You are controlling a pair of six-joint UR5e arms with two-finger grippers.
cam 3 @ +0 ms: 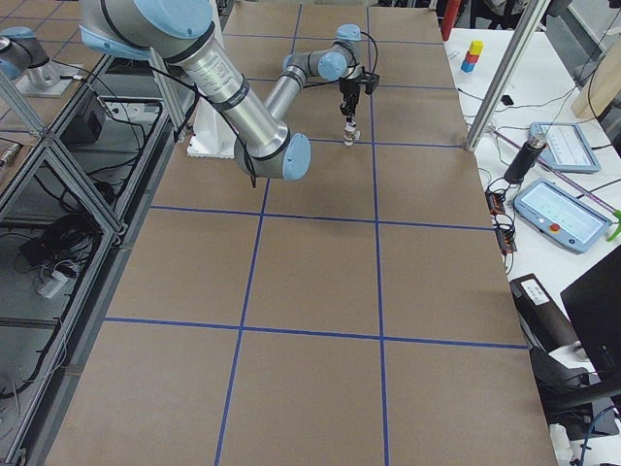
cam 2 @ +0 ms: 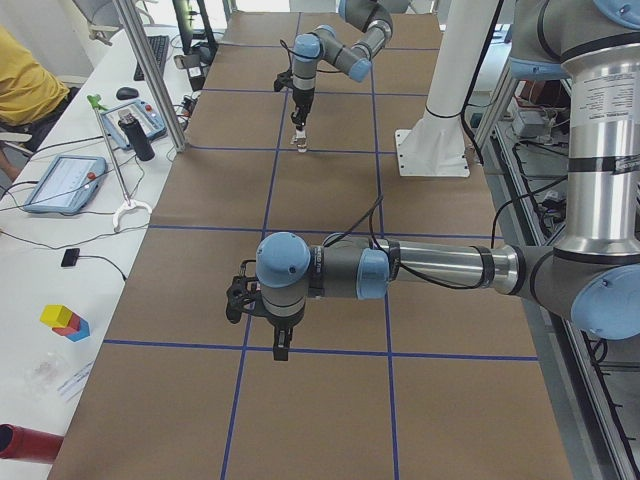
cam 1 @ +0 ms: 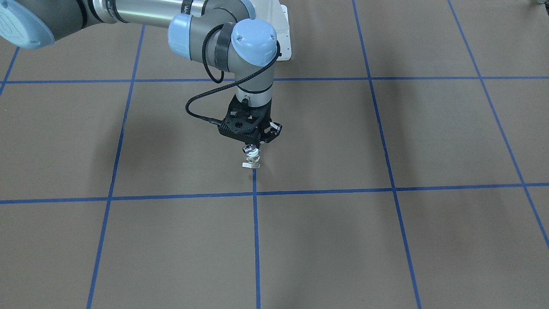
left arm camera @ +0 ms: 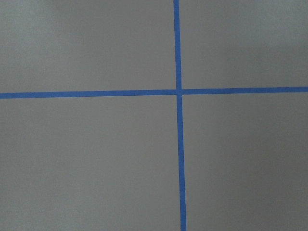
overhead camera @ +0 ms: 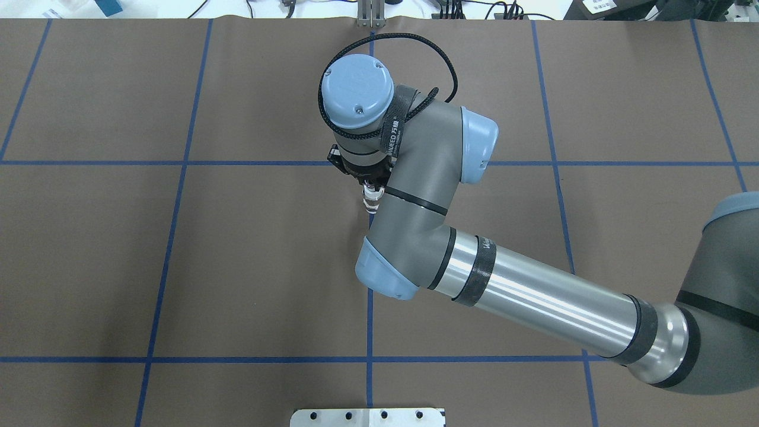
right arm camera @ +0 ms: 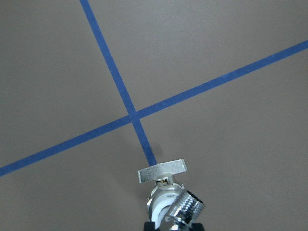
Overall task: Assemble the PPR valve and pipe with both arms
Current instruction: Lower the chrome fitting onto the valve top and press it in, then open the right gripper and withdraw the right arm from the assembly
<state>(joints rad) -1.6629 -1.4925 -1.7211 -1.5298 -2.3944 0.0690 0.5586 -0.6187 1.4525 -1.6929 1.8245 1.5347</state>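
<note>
My right gripper point(cam 1: 253, 145) points straight down over the middle of the table and is shut on the PPR valve point(cam 1: 251, 157). The valve hangs with its flat pale tab point(right arm camera: 162, 171) lowest, at or just above the table by a blue tape line. Its white ring point(right arm camera: 160, 202) sits above the tab. A chrome threaded round end point(right arm camera: 190, 207) juts out beside the ring; I cannot tell whether this is the pipe. No separate pipe shows. My left gripper point(cam 2: 282, 338) hangs above a tape crossing; I cannot tell whether it is open or shut.
The brown table is marked with a blue tape grid point(left arm camera: 179, 91). The white pedestal base point(cam 1: 284, 34) stands behind the right gripper. A side desk with tablets point(cam 2: 62, 180) and a seated person point(cam 2: 20, 80) lies along the table's far side.
</note>
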